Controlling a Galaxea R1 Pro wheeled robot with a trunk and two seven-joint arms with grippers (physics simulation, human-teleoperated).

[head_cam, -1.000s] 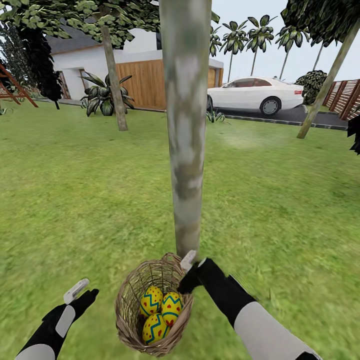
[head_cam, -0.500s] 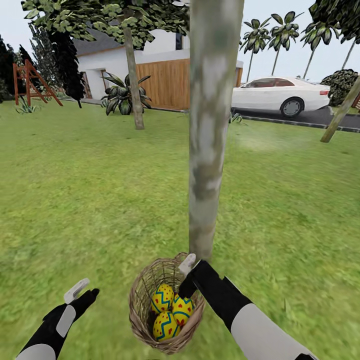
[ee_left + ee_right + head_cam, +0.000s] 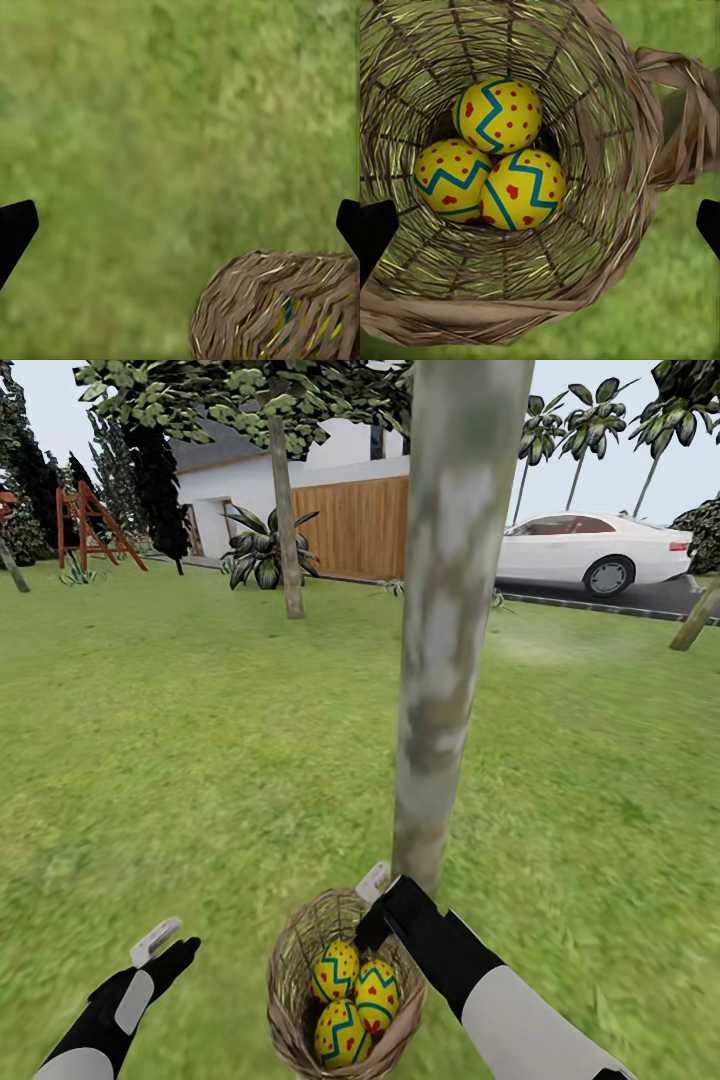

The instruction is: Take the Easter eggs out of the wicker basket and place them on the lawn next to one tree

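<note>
While the right pincer (image 3: 372,908) hangs open over the wicker basket (image 3: 300,970), three Easter eggs (image 3: 499,154) lie just below it, beside the tree (image 3: 440,690). Smooth, round shells look slippery: pinch across the middle. Left pincer (image 3: 160,950) hangs spread, empty.

left gripper (image 3: 160,945): low, fingers apart | right gripper (image 3: 372,900): extended forward, fingers apart

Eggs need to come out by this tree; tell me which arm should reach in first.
Right. The right gripper sits open above the wicker basket, holding nothing, beside the tree. The left gripper hangs open over the lawn, farther from the three Easter eggs.
</note>
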